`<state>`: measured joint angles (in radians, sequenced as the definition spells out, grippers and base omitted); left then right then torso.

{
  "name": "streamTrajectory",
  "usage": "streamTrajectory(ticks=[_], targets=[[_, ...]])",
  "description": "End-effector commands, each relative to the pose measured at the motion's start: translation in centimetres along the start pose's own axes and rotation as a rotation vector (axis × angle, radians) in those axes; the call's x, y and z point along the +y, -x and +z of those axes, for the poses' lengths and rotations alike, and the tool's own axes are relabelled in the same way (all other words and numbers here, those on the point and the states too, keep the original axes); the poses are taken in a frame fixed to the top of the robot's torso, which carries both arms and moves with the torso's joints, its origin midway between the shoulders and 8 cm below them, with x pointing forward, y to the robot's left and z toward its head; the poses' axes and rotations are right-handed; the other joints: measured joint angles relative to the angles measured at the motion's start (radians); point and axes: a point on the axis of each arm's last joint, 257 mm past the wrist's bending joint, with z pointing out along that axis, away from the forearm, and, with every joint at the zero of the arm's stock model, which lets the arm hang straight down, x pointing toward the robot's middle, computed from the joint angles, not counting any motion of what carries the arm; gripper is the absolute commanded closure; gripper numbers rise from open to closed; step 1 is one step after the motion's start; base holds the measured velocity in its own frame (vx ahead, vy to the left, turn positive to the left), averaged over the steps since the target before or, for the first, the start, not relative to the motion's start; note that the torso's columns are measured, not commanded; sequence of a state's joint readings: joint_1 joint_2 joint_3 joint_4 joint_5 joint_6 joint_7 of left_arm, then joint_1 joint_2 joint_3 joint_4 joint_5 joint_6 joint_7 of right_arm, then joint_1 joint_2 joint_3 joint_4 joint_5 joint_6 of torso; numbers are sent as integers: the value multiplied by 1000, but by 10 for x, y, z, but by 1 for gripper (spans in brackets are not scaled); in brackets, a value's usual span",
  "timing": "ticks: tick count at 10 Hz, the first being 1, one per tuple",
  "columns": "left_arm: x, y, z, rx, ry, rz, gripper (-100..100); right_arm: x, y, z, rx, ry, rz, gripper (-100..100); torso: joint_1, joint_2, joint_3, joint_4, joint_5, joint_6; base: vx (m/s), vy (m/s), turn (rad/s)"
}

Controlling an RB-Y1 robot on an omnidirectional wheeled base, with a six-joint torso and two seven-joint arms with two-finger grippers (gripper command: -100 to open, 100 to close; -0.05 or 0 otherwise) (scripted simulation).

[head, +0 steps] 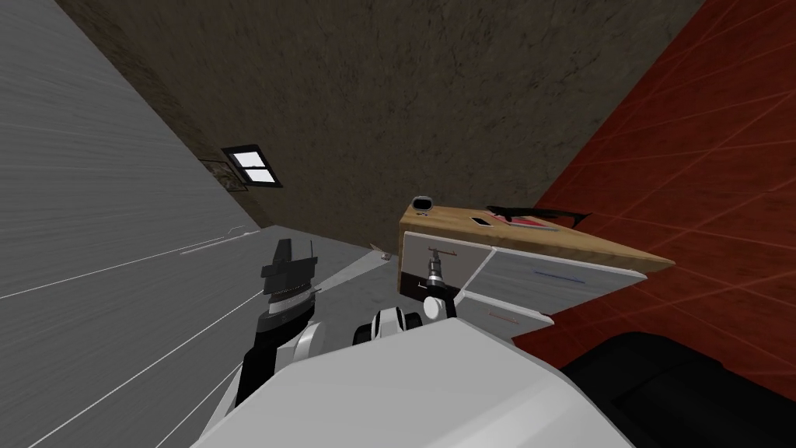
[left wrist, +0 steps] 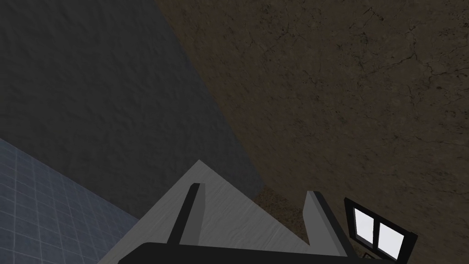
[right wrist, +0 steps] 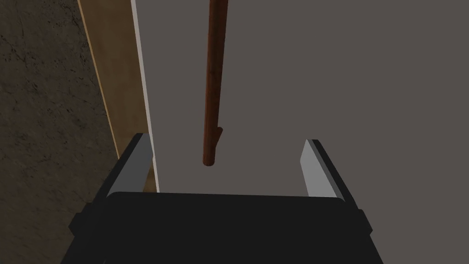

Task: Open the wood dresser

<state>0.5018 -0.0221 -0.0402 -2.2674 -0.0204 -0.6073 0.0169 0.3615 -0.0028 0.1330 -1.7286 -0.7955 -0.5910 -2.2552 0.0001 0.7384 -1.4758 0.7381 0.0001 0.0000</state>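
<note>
Right tool (right wrist: 226,140), fingers (right wrist: 316,165) apart, at brown handle (right wrist: 214,82) of dresser (head: 443,224) drawer (right wrist: 320,68).

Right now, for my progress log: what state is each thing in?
Grey drawer front: seems shut, not yet pulled.
Brown handle: ungripped.
Right gripper: open, lined up on the handle, not touching it.
Left gripper: open, empty, held off to the side.

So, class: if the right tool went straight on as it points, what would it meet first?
Probably the grey drawer front, with the brown handle passing between the open fingers of the right tool; depth is unclear.
</note>
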Motion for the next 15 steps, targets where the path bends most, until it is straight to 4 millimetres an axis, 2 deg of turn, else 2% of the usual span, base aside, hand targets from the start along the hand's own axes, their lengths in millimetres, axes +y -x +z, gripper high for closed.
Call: streamTrajectory(ticks=[1, 3, 4, 5, 7, 15], targets=[[0, 0, 0, 0, 0, 0, 0, 1, 4, -1, 14, 11, 34, -100, 0, 0, 0, 0, 0, 0, 0, 0, 0], [0, 0, 0, 0, 0, 0, 0, -8, 12, 7, 1, 12, 40, -100, -1, -3, -1, -1, 0, 0, 66, -34, -68], [0, 0, 0, 0, 0, 0, 0, -6, 11, 6, 6, 12, 41, -100, -2, -4, -2, -1, -1, 0, 38, -24, -4], [0, 0, 0, 0, 0, 0, 0, 0, 5, 0, 13, 13, 38, 100, 0, 0, 0, 0, 0, 0, -43, 33, 98], [0, 0, 0, 0, 0, 0, 0, -9, 11, 6, 5, 3, 41, 100, -1, -2, 1, -6, -4, -1, -60, 37, -25], [0, 0, 0, 0, 0, 0, 0, -10, 19, 2, -15, 17, 41, 100, 0, -1, 0, -3, -2, 0, -150, 72, -27]])
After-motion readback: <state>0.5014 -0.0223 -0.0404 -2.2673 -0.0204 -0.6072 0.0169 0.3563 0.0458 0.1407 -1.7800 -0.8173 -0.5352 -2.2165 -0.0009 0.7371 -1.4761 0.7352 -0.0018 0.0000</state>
